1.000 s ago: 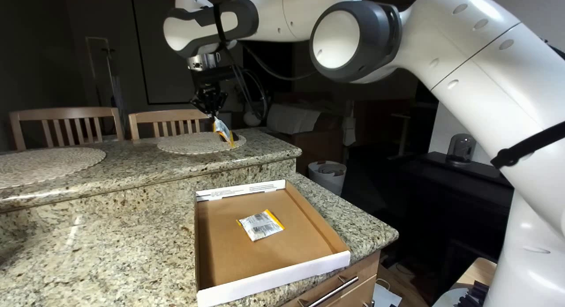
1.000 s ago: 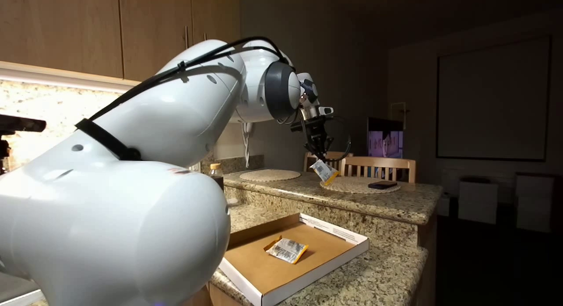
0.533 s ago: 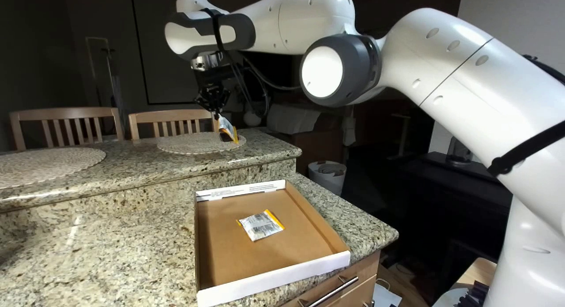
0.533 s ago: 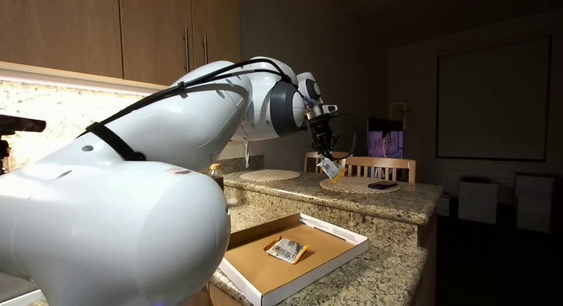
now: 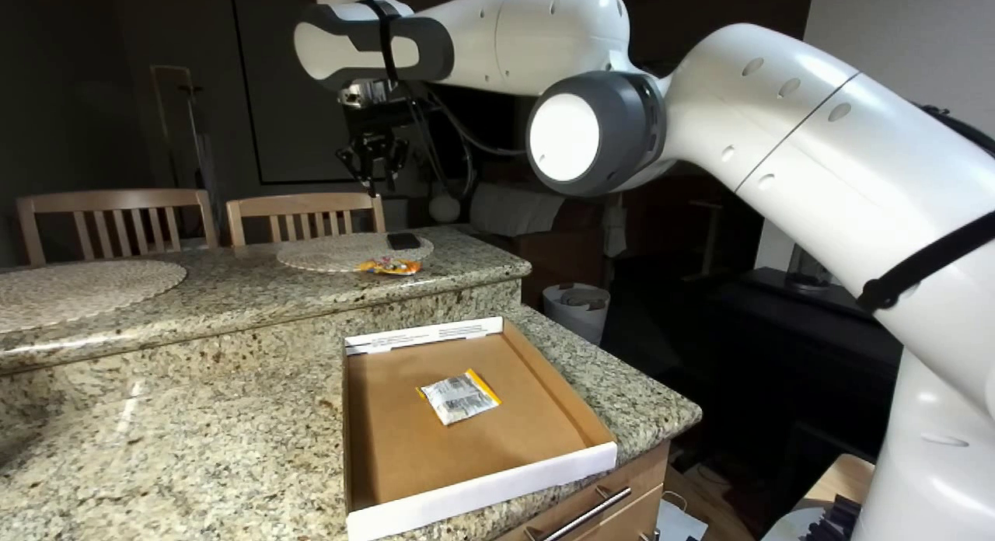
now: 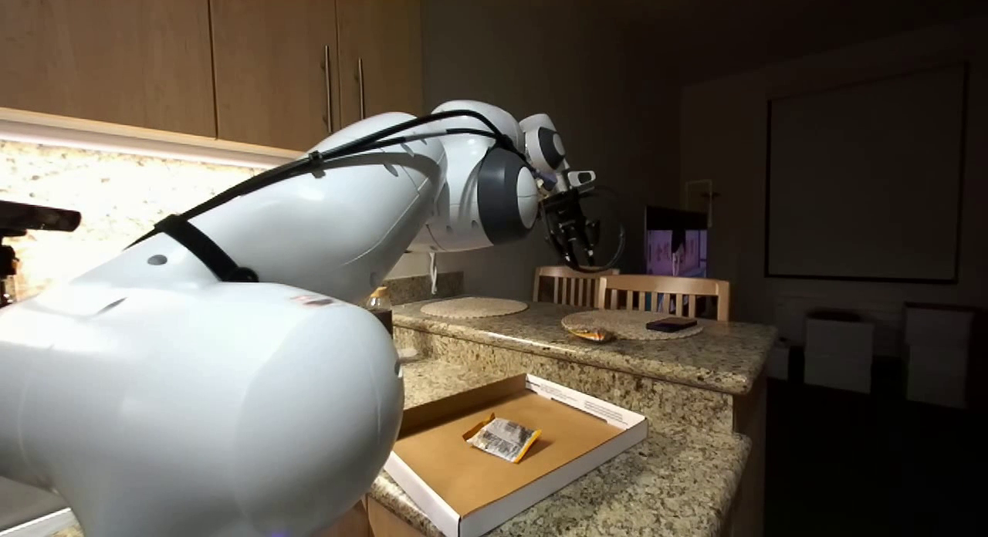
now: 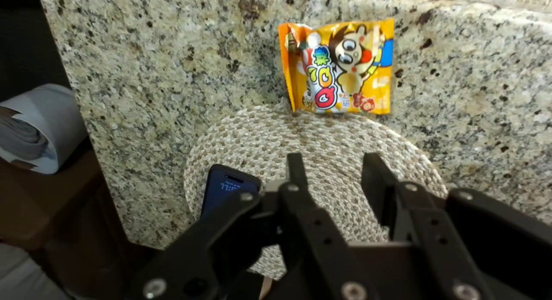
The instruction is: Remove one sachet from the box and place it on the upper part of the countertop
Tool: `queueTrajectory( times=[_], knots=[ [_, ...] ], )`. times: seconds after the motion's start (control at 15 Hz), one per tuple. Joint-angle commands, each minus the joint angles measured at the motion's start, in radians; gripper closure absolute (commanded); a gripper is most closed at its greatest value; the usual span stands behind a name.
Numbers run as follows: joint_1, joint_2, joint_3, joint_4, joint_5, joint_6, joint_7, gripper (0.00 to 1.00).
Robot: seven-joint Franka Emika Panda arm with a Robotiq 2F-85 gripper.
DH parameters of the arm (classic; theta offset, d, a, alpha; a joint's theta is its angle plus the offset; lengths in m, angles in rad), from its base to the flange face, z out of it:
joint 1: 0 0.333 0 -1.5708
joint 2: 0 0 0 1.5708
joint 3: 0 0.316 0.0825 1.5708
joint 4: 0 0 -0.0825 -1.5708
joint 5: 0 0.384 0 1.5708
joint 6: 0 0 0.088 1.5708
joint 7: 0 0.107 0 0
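The black jointed fingers (image 7: pixel 297 173) stood parted, a gap visible between their tips, above the raised speckled beige-grey granite upper bench (image 5: pixel 233 280). The small flat orange-yellow sachet (image 7: pixel 340 69) lay cartoon side up on that upper bench, below and clear of the fingers, one edge at the rim of a round beige woven mat (image 7: pixel 254 136). A dark rectangular phone (image 7: pixel 222 190) rested on the same mat, partly hidden behind the fingers in the wrist view. On the lower granite bench (image 5: pixel 233 432) sat a large shallow rectangular cardboard box (image 5: pixel 412 463), brown-floored and white-rimmed. A white packet (image 5: pixel 459 399) with yellow ends and dark print lay inside on its floor, apart from the walls.
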Motion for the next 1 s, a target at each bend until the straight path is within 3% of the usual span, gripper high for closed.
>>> queueTrajectory(
  times=[0.0,0.07,0.13,0.33,0.8,0.93],
  knots=[
    [-0.006,0.065,-0.014,0.144,0.027,-0.03,0.037,0.3],
    [-0.007,0.072,-0.017,0.164,0.029,-0.029,0.042,0.22],
    [-0.006,0.022,-0.006,0.068,0.016,0.026,0.056,0.16],
    [-0.011,0.008,0.007,0.058,0.027,-0.028,0.017,0.0],
    [-0.025,-0.004,0.056,0.069,0.051,-0.41,-0.125,0.0],
    [-0.025,0.032,0.041,0.152,0.077,-0.542,-0.142,0.0]
  ],
)
